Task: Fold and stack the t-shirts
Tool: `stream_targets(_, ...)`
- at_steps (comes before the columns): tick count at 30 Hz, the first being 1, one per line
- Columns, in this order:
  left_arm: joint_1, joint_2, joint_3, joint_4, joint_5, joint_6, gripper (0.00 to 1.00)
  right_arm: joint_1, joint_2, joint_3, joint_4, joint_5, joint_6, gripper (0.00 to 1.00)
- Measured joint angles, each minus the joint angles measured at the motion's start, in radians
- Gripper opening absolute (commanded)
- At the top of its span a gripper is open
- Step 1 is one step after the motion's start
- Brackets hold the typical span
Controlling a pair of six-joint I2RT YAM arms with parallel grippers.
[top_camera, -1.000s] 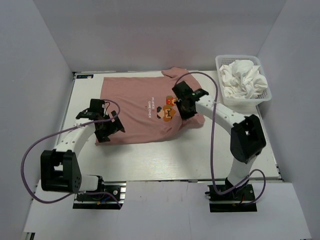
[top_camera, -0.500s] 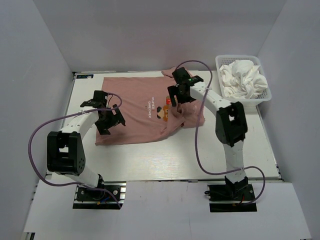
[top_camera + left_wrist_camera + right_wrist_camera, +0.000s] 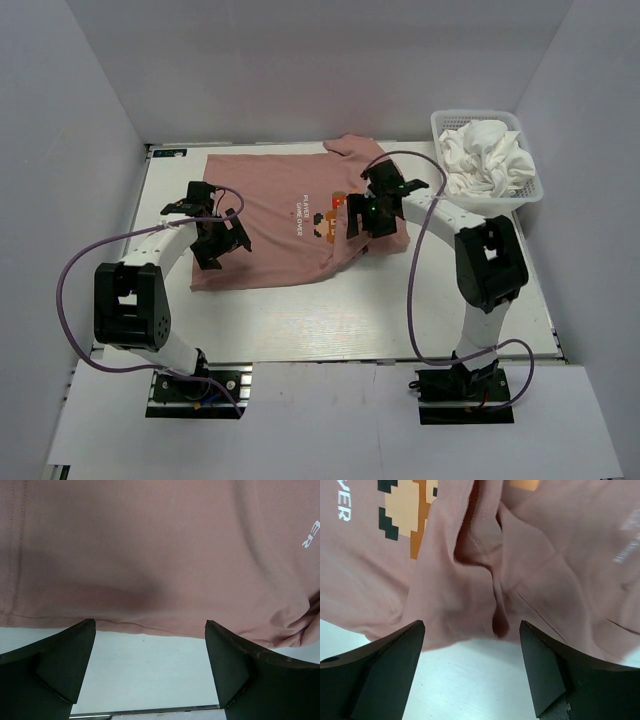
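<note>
A dusty pink t-shirt with a pixel-art graphic lies spread on the white table, its right side bunched into folds. My right gripper hovers over that bunched edge. In the right wrist view the gripper is open, with bare table between its fingers and the rumpled pink cloth just ahead. My left gripper is over the shirt's lower left hem. It too is open, empty, with the pink t-shirt's hem in front of the fingertips. White t-shirts are piled in the basket.
A white mesh basket stands at the table's back right corner. White walls enclose the table on three sides. Purple cables loop from both arms, the right one arching over the shirt's right side.
My right gripper has opened and let go of the shirt's folded right part, swinging back and then right again. The left gripper shifted slightly toward the back early on, then stayed.
</note>
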Motion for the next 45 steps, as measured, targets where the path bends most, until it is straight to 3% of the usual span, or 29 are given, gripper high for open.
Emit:
stream_targets(3, 0.000, 0.000, 0.000, 0.000, -0.001, -0.005, 1.00, 0.001, 0.068, 0.006, 0.014, -0.035, 0.019, 0.56)
stream_targets(5, 0.000, -0.002, 0.000, 0.000, -0.002, -0.007, 1.00, 0.001, 0.105, 0.017, 0.014, -0.050, 0.023, 0.29)
stream_targets(8, 0.000, -0.006, 0.000, 0.000, -0.003, -0.008, 1.00, 0.001, 0.116, 0.019, 0.016, -0.069, 0.041, 0.09)
stream_targets(11, 0.000, -0.019, -0.006, 0.001, -0.003, -0.008, 1.00, 0.001, 0.084, 0.006, 0.039, -0.083, 0.057, 0.07)
stream_targets(13, 0.000, -0.028, -0.013, 0.003, -0.004, -0.008, 1.00, 0.001, 0.032, -0.034, 0.053, -0.090, 0.071, 0.00)
stream_targets(18, 0.000, -0.058, -0.048, 0.007, -0.003, -0.014, 1.00, 0.003, -0.169, -0.206, 0.074, -0.097, 0.125, 0.00)
stream_targets(27, 0.000, -0.098, -0.084, 0.008, -0.002, -0.018, 1.00, 0.038, -0.744, -0.857, 0.067, -0.153, 0.379, 0.00)
stream_targets(30, 0.000, -0.098, -0.085, 0.008, -0.002, -0.023, 1.00, 0.049, -0.952, -0.994, -0.015, -0.159, 0.485, 0.46)
stream_targets(31, 0.000, -0.098, -0.086, 0.006, -0.002, -0.024, 1.00, 0.049, -1.015, -1.014, -0.046, -0.161, 0.510, 0.90)
stream_targets(36, 0.000, -0.099, -0.087, 0.007, -0.002, -0.031, 1.00, 0.053, -1.147, -1.000, -0.123, -0.146, 0.541, 0.90)
stream_targets(40, -0.001, -0.103, -0.094, 0.017, -0.003, -0.038, 1.00, 0.053, -1.091, -0.908, -0.187, -0.065, 0.519, 0.90)
stream_targets(45, -0.007, -0.078, -0.068, 0.014, -0.003, -0.044, 1.00, 0.053, -0.965, -0.675, -0.259, 0.188, 0.446, 0.90)
